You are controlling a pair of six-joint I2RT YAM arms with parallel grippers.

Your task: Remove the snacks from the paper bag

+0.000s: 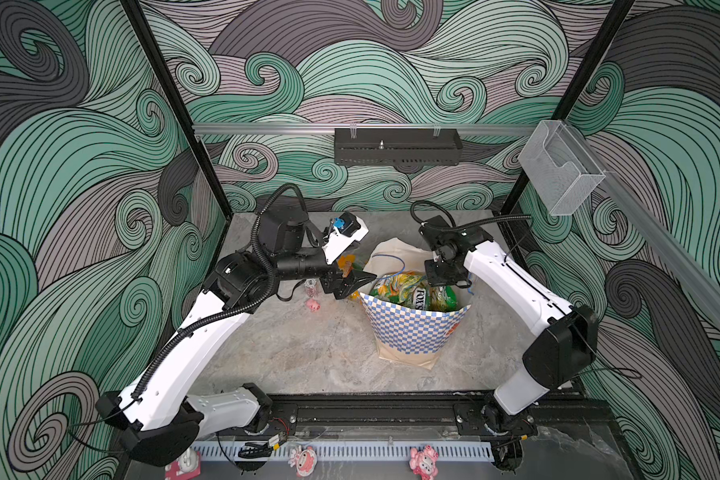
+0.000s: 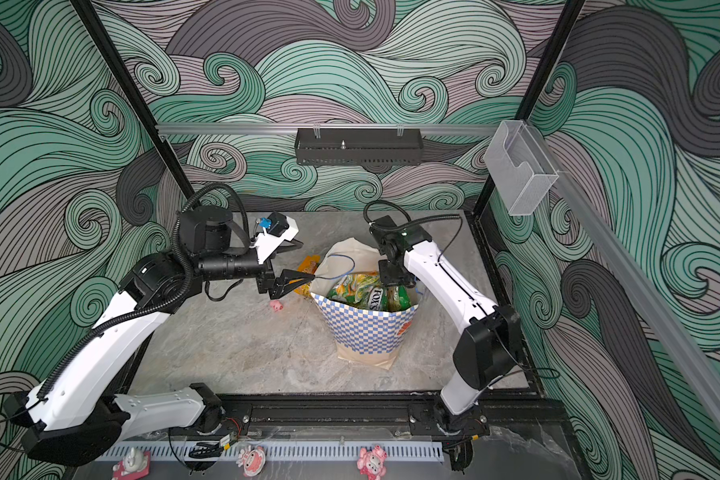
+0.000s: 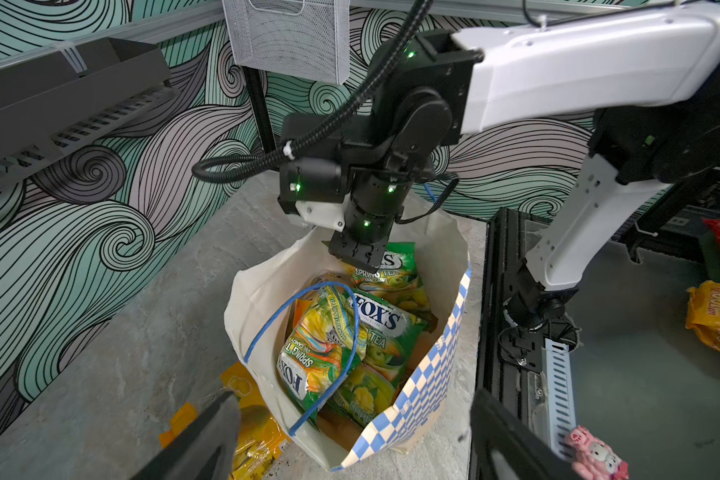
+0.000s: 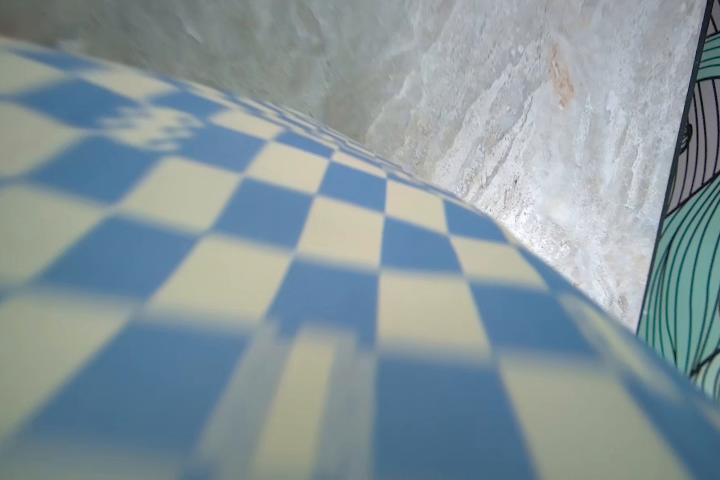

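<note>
The paper bag (image 1: 412, 332) (image 2: 366, 332) (image 3: 416, 399) stands open mid-table, and its checked side fills the right wrist view (image 4: 225, 249). Several green-yellow FOX'S snacks (image 1: 416, 293) (image 2: 366, 291) (image 3: 375, 328) stand inside it under a blue cord handle. One orange-yellow snack (image 1: 346, 264) (image 2: 308, 264) (image 3: 254, 432) lies on the table left of the bag. My left gripper (image 1: 360, 284) (image 2: 296, 284) (image 3: 358, 449) hovers open and empty at the bag's left rim. My right gripper (image 1: 445, 282) (image 2: 400, 280) (image 3: 360, 259) points down into the bag's right side, shut. Its fingertips are hidden at a FOX'S packet's top.
A tiny pink pig figurine (image 1: 313, 305) (image 2: 276, 305) sits on the table left of the bag. Pink cartoon toys (image 1: 424, 461) (image 3: 595, 455) line the front rail. A black shelf (image 1: 398, 145) and a grey mesh box (image 1: 562, 166) hang on the walls.
</note>
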